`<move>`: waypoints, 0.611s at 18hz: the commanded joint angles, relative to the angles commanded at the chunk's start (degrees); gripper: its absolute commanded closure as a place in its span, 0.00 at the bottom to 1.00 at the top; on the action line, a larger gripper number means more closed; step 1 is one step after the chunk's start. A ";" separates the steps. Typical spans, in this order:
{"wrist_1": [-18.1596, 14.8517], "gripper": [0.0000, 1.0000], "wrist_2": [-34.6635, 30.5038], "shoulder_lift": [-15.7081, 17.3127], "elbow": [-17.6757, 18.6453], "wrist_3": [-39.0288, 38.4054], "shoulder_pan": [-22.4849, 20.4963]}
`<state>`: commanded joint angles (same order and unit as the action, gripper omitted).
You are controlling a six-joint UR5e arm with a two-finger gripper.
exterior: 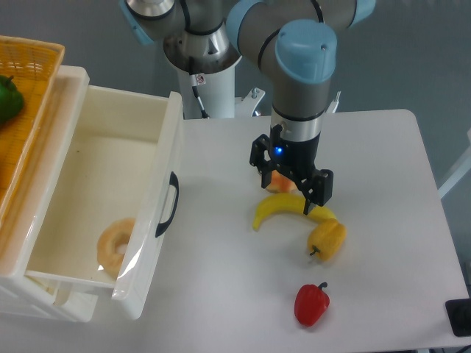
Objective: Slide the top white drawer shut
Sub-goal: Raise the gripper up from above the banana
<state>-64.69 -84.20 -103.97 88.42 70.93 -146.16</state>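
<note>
Tool open — fingers spread over a banana — top white drawer pulled out.

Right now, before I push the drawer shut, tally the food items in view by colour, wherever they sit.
Yellow: 2, the banana and the yellow bell pepper on the table
Red: 1, the red bell pepper
Green: 1, a green item in the woven basket
Tan: 1, the doughnut in the top white drawer
Orange: 1, partly hidden beneath the gripper
Total: 6

White table: banana, peppers.
</note>
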 joint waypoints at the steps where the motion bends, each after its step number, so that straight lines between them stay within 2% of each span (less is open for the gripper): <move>1: 0.00 0.00 -0.09 -0.09 0.09 0.09 0.00; 11: 0.53 0.00 -0.09 -1.67 0.62 -2.10 0.18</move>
<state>-64.16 -84.29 -105.64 89.03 68.83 -145.99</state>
